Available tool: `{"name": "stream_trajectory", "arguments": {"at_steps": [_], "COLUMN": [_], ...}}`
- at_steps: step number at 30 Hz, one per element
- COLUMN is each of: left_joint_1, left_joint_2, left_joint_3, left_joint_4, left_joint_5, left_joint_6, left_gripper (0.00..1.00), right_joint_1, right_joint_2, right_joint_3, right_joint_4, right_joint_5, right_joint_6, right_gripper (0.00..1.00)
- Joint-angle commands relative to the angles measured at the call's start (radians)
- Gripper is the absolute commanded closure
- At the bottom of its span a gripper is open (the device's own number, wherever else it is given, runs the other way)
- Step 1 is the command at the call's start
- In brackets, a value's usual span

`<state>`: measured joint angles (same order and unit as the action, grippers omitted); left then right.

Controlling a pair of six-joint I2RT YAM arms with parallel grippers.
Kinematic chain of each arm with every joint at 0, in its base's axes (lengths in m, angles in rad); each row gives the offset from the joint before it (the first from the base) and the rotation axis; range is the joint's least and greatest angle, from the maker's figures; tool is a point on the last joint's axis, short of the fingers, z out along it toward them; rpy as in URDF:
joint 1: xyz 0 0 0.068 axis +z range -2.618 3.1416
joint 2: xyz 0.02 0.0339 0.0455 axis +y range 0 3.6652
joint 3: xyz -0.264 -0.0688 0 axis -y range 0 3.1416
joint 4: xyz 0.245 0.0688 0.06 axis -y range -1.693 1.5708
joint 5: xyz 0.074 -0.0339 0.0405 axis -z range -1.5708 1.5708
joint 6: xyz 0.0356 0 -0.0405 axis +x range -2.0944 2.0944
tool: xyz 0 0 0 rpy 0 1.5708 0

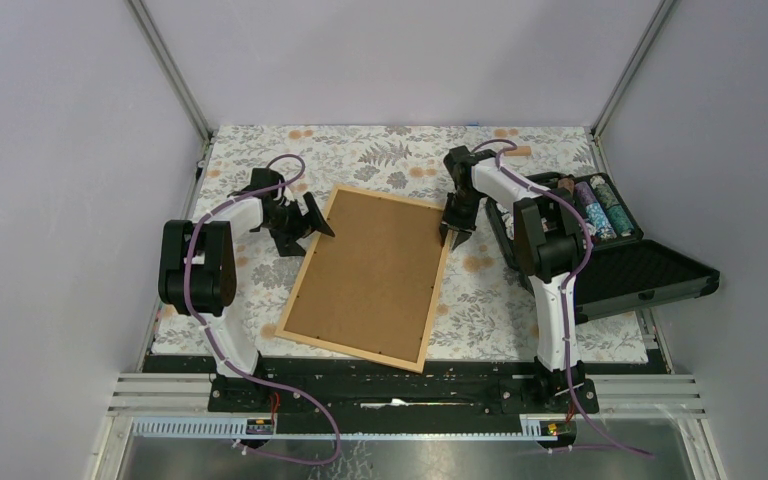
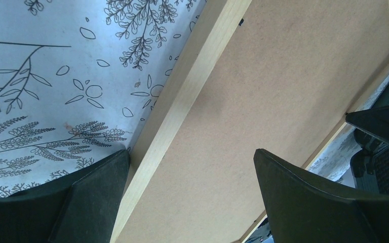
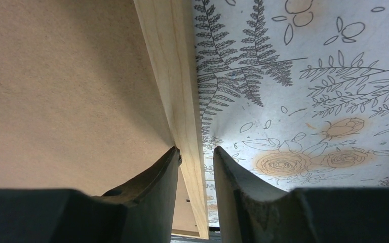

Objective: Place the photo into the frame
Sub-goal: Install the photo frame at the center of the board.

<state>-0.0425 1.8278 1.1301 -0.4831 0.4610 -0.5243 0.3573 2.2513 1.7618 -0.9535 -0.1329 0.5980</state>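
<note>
The frame (image 1: 305, 278) lies face down at the table's middle, its brown backing board (image 1: 375, 270) facing up. The photo is hidden. My left gripper (image 1: 303, 230) is open at the frame's far left edge. In the left wrist view its jaws (image 2: 192, 157) straddle the wooden rail (image 2: 182, 101), one finger over the tablecloth, the other over the board. My right gripper (image 1: 452, 232) is at the frame's far right edge. In the right wrist view it (image 3: 196, 149) is partly open, with a finger on each side of the rail (image 3: 174, 76).
An open black case (image 1: 610, 260) with patterned rolls stands at the right, close to the right arm. A floral tablecloth (image 1: 390, 150) covers the table. Enclosure walls and metal posts stand at the back and sides.
</note>
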Motion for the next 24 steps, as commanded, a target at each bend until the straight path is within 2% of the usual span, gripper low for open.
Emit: {"name": "stream_trajectory", "arguments": {"at_steps": [1, 24], "left_joint_1": [-0.018, -0.045], "left_joint_2": [0.043, 0.031], "left_joint_3": [-0.045, -0.058], "left_joint_4": [0.032, 0.045], "left_joint_5": [0.033, 0.047], "left_joint_6": [-0.003, -0.007], "left_gripper": [0.02, 0.01], "right_joint_1": [0.042, 0.078], "right_joint_2": [0.139, 0.169], "right_joint_3": [-0.061, -0.106], "right_joint_4": [0.127, 0.222], "right_joint_5": [0.147, 0.149], "right_joint_6": [0.017, 0.066], "right_gripper": [0.60, 0.51]}}
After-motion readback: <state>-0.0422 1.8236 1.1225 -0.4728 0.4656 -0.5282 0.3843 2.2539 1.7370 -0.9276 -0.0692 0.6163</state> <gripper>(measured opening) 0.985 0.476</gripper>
